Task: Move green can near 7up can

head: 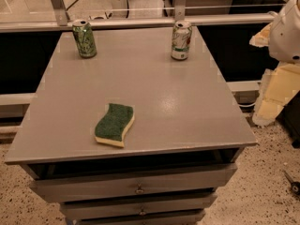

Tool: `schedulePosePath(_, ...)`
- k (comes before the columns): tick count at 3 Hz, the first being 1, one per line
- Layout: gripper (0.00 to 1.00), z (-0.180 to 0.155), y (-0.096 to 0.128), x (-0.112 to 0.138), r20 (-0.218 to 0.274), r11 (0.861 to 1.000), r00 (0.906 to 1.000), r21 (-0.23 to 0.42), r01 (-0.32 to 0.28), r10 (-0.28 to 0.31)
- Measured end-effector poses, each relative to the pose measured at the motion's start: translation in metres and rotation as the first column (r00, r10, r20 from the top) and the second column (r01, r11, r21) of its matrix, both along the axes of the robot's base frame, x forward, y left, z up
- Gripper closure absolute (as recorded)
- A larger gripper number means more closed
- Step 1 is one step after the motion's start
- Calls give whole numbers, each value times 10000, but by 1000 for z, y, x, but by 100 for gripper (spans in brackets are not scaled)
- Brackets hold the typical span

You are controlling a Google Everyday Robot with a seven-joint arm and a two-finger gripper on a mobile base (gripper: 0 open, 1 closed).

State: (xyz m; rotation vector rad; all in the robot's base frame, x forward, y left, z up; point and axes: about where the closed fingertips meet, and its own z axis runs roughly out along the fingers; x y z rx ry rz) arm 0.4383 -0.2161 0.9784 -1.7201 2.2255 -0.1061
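The green can (84, 39), green all over with a pale leafy pattern and a silver top, stands upright at the table's back left corner. The 7up can (181, 40), silver-white with green markings and a small red spot, stands upright at the back, right of centre. The two cans are far apart, roughly a third of the frame's width. My gripper (274, 90) shows as cream-coloured parts under the white arm housing (287, 29) at the right edge, off the table's right side and away from both cans. It holds nothing that I can see.
A green-and-yellow sponge (115, 124) lies on the grey table (187, 107) near its front left. Drawers sit below the front edge. A rail and glass partition run behind the table. Speckled floor lies to the right.
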Motion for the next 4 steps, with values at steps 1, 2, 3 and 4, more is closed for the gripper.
schedulePosePath(1,0,0,0,0,2,10000,10000,0,0,0)
schedulePosePath(2,0,-8,24,27,266,9973,9994,687,-244,226)
schedulePosePath(3,0,-23,67,75,557,9817,9978,1845,-463,366)
schedulePosePath(4,0,-29,121,130,1356,9480,9907,3137,-532,107)
